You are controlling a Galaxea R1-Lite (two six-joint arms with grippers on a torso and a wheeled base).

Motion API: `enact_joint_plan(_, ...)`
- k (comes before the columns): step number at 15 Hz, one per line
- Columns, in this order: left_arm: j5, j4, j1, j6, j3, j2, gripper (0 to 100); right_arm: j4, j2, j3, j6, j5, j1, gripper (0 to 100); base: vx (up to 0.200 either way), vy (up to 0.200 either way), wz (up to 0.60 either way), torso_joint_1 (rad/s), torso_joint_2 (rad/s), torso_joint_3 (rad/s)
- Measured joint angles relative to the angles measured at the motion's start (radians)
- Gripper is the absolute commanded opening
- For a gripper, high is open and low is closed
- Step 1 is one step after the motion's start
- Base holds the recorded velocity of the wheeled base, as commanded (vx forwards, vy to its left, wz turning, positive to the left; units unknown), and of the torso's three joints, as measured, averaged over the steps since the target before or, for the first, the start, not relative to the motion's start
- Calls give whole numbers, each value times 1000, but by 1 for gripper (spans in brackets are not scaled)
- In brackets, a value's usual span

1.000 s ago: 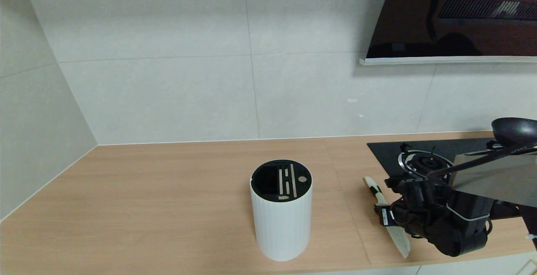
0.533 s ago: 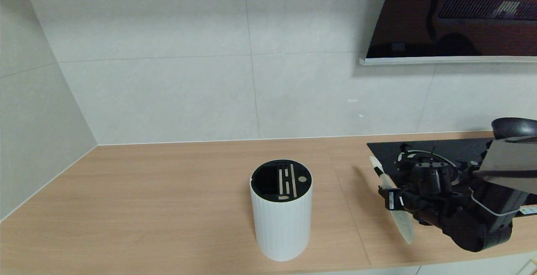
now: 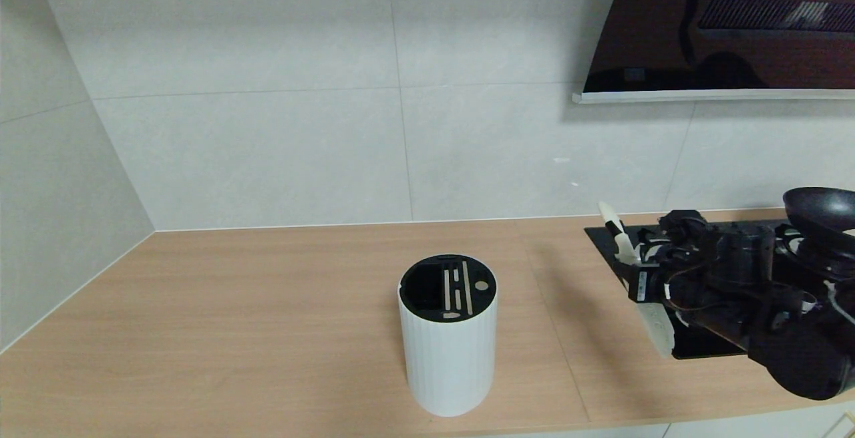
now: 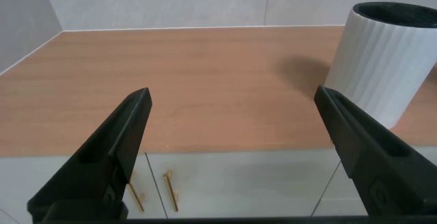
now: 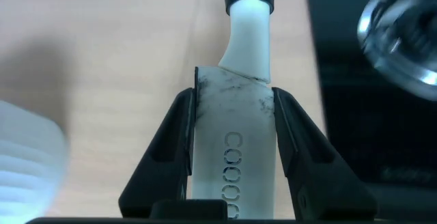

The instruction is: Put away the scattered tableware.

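Note:
A white ribbed holder (image 3: 447,344) with a black slotted top stands mid-counter; it also shows in the left wrist view (image 4: 382,60) and at the edge of the right wrist view (image 5: 27,162). My right gripper (image 3: 642,282) is shut on a cream knife (image 3: 658,328) with a marbled blade and a black band on its handle. It holds the knife tilted above the counter, to the right of the holder, at the cooktop's edge. Up close, the fingers (image 5: 179,135) of the right gripper (image 5: 232,101) clamp the knife (image 5: 235,115) by its blade. My left gripper (image 4: 235,156) is open in front of the counter, away from the holder.
A black cooktop (image 3: 701,234) with a burner (image 5: 403,39) lies at the right, with a black ladle bowl (image 3: 820,207) above it. A dark range hood (image 3: 721,24) hangs on the tiled wall. The wooden counter (image 3: 267,304) is bare left of the holder.
My right gripper has lifted the knife off the counter and carried it up and back toward the cooktop. The holder has not moved.

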Motion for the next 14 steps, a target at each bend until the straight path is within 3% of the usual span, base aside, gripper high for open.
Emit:
enact_joint_plan(1, -17, -60, 0, -23, -17, 0, 100, 38, -55, 0, 0, 2, 8, 0, 0, 0, 0, 0, 0, 0)
enact_joint_plan(2, -94, -67, 0, -40, -49, 0, 100, 92, -117, -11, -1, 6, 15, 0, 0, 0, 0, 0, 0, 0)
enact_joint_plan(4, -229, 64, 0, -50, -137, 7, 100, 196, -217, -72, -1, 12, 39, 0, 0, 0, 0, 0, 0, 0)
enact_joint_plan(7, -346, 235, -2, -51, -322, 87, 100, 246, -303, -163, -1, 14, 126, 0, 0, 0, 0, 0, 0, 0)
enact_joint_plan(12, -496, 263, -11, -54, -612, 501, 100, 325, -331, -268, -8, 14, 289, 0, 0, 0, 0, 0, 0, 0)
enact_joint_plan(14, -547, 240, -41, -77, -754, 693, 100, 331, -319, -302, -29, 13, 347, 0, 0, 0, 0, 0, 0, 0)
